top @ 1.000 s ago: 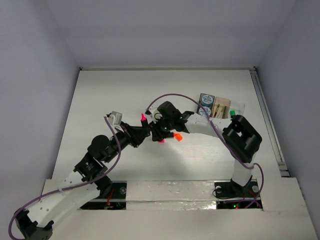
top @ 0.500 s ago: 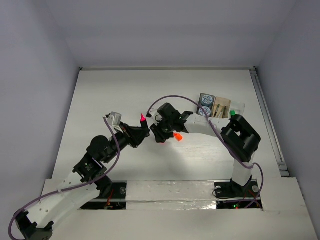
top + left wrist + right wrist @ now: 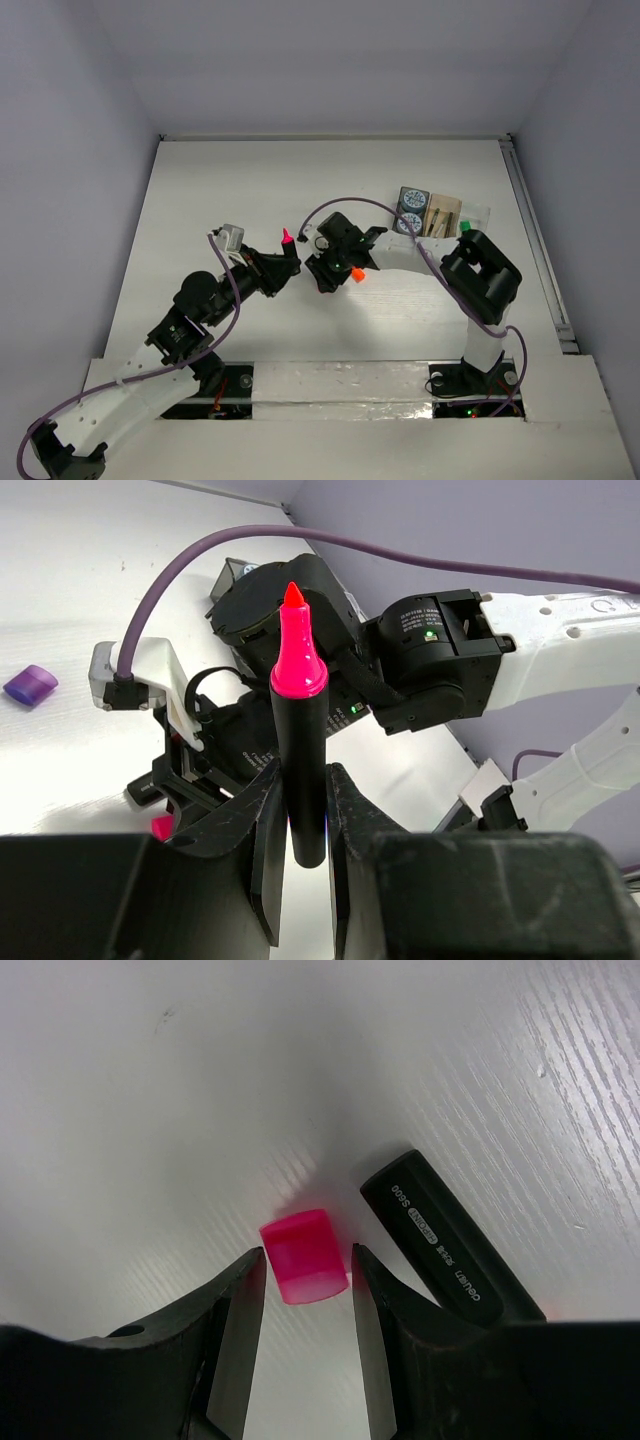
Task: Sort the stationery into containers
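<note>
Left gripper [image 3: 301, 780] pinches the black-bodied highlighter with the bare pink tip [image 3: 297, 700], jaws pressed on the lower barrel. It stands upright, nib up, and is lifted off the white table [image 3: 200, 200]. That pose looks meant to offer the open nib for recapping.

Right gripper [image 3: 305, 1272] points down over the small loose pink cap [image 3: 302, 1254], which lies on the table. Its jaws are spread, 1 finger on each side of the cap with only slim gaps and no squeeze visible. It reads as lined up to grab the cap, so the pink marker is not sorted yet.

Around it:
- A 2nd black marker barrel with white print [image 3: 450, 1255] lies flat just beside the right finger, outside the jaws. It could get nudged when the jaws close or lift.
- The top view shows an orange cap [image 3: 355, 275] touching or just beside the right gripper. It is probably that barrel's end, but I cannot confirm.
- A loose purple cap [image 3: 30, 685] sits on the table, well apart from both arms.
- The clear plastic rectangular box [image 3: 480, 213] sits at the far right. It holds 2 round blue-and-white patterned pieces [image 3: 412, 197] on the left and a tan insert [image 3: 440, 212] with thin items beside them.
- A green cap [image 3: 466, 227] sits at the box's near edge. I cannot tell whether it is inside or outside.

The 2 grippers are close together at mid-table, so the wrists could collide while capping.
</note>
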You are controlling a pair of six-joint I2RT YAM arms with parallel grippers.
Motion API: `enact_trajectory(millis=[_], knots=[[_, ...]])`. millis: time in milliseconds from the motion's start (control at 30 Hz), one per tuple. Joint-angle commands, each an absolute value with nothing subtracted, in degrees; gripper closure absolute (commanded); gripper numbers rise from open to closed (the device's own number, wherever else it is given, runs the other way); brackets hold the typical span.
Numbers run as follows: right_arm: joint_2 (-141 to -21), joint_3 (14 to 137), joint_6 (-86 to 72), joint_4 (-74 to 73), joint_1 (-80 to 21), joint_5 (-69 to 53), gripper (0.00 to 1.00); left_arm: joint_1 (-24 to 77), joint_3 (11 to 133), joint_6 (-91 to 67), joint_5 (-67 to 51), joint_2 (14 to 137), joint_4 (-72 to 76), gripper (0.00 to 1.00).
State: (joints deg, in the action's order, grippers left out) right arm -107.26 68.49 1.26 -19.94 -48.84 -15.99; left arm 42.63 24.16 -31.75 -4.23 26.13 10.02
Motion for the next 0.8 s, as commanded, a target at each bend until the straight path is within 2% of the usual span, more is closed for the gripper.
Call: enact_trajectory(millis=[0, 300, 433, 533, 600, 633, 767], knots=[[-107.6, 69.6, 1.5, -20.8, -49.3, -14.1, 0.54, 42.4, 25.6, -31.6, -5.2, 25.8, 12.9, 1.0], [-109.0, 68.8, -2.7, -19.6, -49.3, -13.3, 0.57, 42.4, 25.6, -31.5, -5.8, 26.5, 13.6, 1.0], [-109.7, 67.9, -3.7, -17.8, -49.3, -15.7, 0.43, 42.4, 25.6, -31.5, -6.2, 26.6, 13.7, 1.0], [-110.0, 68.2, -3.7, -17.5, -49.3, -17.0, 0.43, 42.4, 25.7, -31.5, -6.4, 26.7, 13.7, 1.0], [-110.3, 68.3, -3.8, -17.5, -49.3, -17.1, 0.46, 42.4, 25.8, -31.4, -6.3, 26.5, 13.4, 1.0], [-110.3, 68.2, -4.0, -17.3, -49.3, -17.0, 0.53, 42.4, 25.8, -31.3, -6.2, 26.4, 13.3, 1.0], [-110.1, 67.4, -5.0, -16.8, -49.3, -16.9, 0.6, 42.4, 26.0, -31.2, -6.2, 26.0, 12.7, 1.0]])
